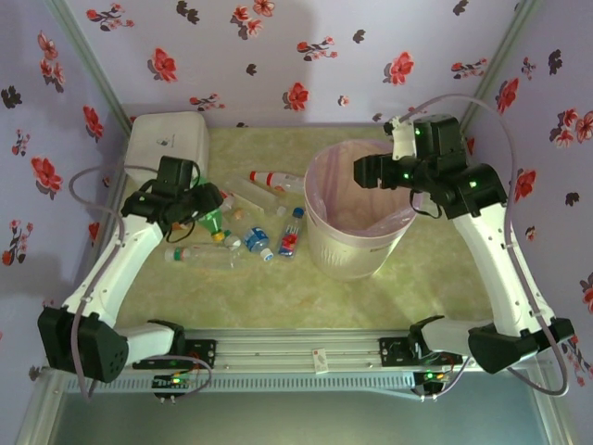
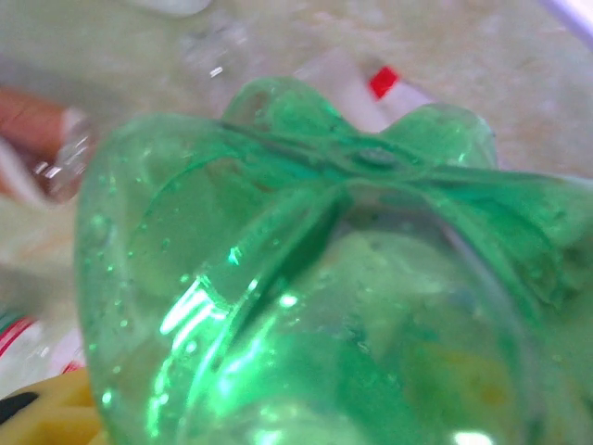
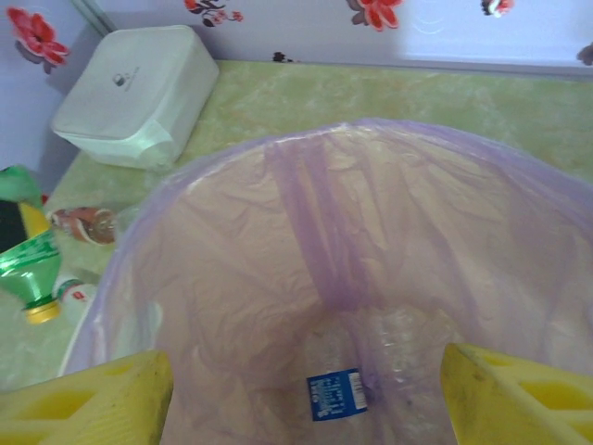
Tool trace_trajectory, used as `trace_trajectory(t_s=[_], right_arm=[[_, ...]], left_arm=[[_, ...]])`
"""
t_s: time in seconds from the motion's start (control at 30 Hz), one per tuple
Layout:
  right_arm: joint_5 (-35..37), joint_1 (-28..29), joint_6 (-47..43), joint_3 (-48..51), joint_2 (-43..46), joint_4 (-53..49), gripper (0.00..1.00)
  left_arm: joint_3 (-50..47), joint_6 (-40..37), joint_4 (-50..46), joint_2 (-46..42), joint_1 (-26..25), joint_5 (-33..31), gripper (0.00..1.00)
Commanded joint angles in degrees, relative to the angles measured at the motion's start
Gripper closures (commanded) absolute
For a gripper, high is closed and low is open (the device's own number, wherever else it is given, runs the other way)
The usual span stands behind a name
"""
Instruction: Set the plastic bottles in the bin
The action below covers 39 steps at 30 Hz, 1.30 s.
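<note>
That green bottle [image 2: 315, 278] between your left gripper's [image 1: 204, 214] fingers (can't tell if it's clamped) is light, thin and slick, so pinch gently near the stiffer neck; right gripper [image 3: 310, 394] hangs spread over the bin [image 1: 357, 255].

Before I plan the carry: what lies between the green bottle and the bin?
In the top view, a few clear bottles with mixed-colour caps and labels lie between the green bottle and the bin.

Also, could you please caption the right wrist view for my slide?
Open right claw over the bin, one blue-labelled bottle at its bottom.
</note>
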<state>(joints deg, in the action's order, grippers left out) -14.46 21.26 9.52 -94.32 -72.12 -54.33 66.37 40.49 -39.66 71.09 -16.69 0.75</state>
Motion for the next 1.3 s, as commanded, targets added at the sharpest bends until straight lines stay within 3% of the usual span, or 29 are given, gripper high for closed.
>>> trace_trajectory(t_s=[0.0,0.07,0.17,0.3,0.4,0.5,0.7,0.97,1.03,1.17,1.27], right_arm=[[-5.9,0.1,1.8,-2.6,-0.4,1.3,0.24],[-7.5,1.1,2.4,-4.1,-1.2,2.2,0.24],[-4.7,5.7,1.7,-7.5,-3.8,1.6,0.24],[-3.5,10.4,1.8,-11.8,-8.2,2.0,0.24],[-5.0,13.0,3.0,-13.4,-11.1,4.6,0.24],[-5.8,15.1,4.0,-12.9,-12.5,7.7,0.24],[-7.7,16.4,4.1,-12.1,-15.1,10.9,0.24],[-11.5,17.7,4.1,-14.5,-19.3,14.9,0.24],[-11.0,17.6,4.0,-14.9,-19.4,15.4,0.24],[-10.3,16.6,4.6,-15.1,-18.0,15.9,0.22],[-11.6,16.0,5.3,-15.1,-17.1,15.9,0.21]], left_arm=[[3.6,-6.9,9.5,2.0,0.4,8.6,0.98],[3.8,-8.7,14.9,2.4,0.3,15.1,0.98],[4.3,-12.1,21.3,2.9,0.3,21.9,1.0],[7.6,-18.6,21.7,5.0,0.2,32.1,1.0],[8.6,-17.3,24.6,6.5,0.2,39.1,1.0],[8.7,-11.5,31.2,7.5,0.3,42.4,1.0],[8.6,11.2,49.2,9.8,1.7,45.8,1.0],[8.4,22.7,59.0,10.4,-0.9,48.5,1.0],[9.6,17.5,54.0,10.4,-1.9,50.7,1.0],[12.7,-3.2,36.2,10.0,-2.5,51.9,1.0],[13.7,-10.4,30.6,10.5,-2.3,51.0,1.0]])
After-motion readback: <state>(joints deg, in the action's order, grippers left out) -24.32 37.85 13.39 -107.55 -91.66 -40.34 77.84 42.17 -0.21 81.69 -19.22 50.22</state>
